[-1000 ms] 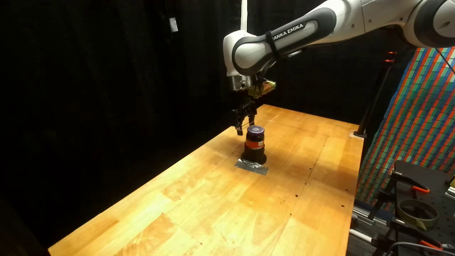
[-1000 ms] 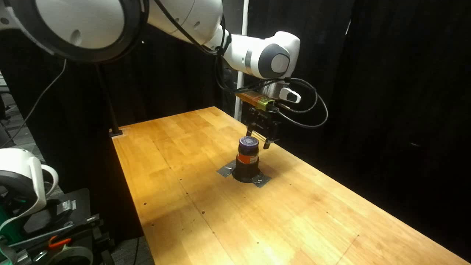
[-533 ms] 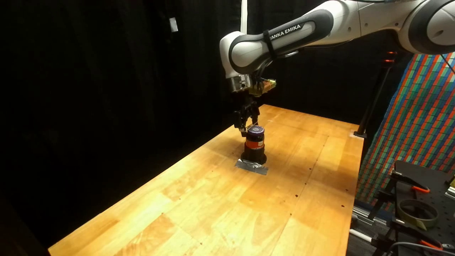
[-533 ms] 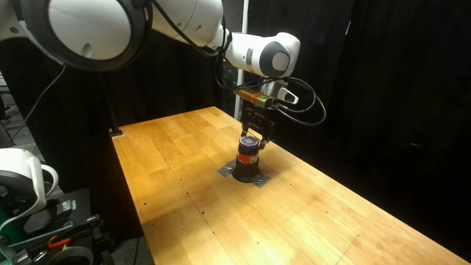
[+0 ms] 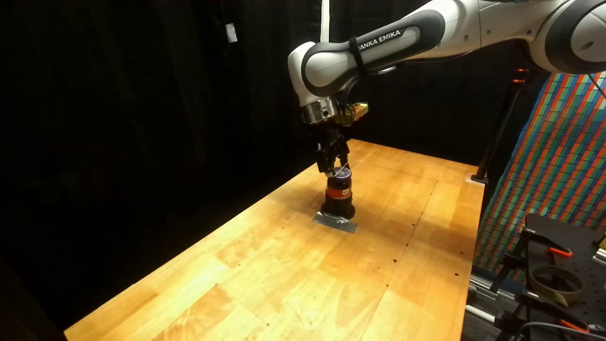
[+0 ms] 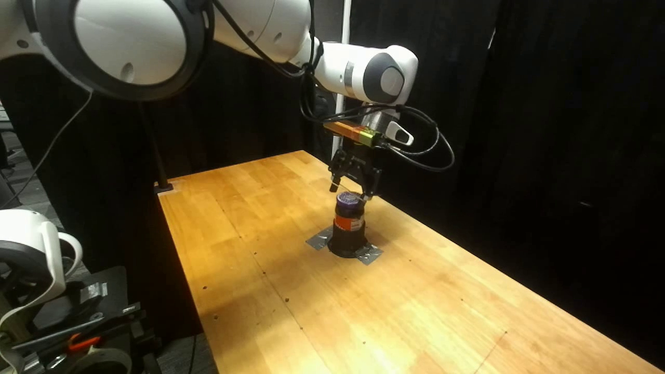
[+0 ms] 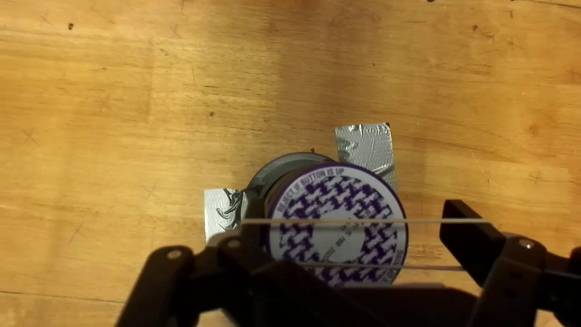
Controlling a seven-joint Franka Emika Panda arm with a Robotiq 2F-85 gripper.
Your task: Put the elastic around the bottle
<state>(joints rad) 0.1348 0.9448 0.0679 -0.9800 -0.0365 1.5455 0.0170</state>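
The bottle [image 5: 339,193] stands upright in a black round base [image 6: 346,244] on the wooden table. It is dark with an orange-red band, and its purple-and-white lid [image 7: 338,195] faces the wrist camera. My gripper [image 6: 350,192] is open above the lid, slightly tilted. The thin pale elastic [image 7: 426,221] is stretched between the spread fingers as two strands, both crossing over the lid in the wrist view. There the left finger overlaps the lid's left edge and the right finger [image 7: 472,240] is apart from it. Whether the elastic touches the lid, I cannot tell.
Grey tape [image 7: 367,145] fixes the base to the wooden table [image 5: 284,274]. Black curtains hang behind. A dark side cart [image 5: 563,237] with a tape roll [image 5: 557,284] stands beyond the table edge. Cables [image 6: 441,150] loop beside the wrist.
My gripper has moved from beside the bottle to over its lid, carrying the stretched elastic, and has tilted slightly. The bottle has not moved. The fingers stay spread.
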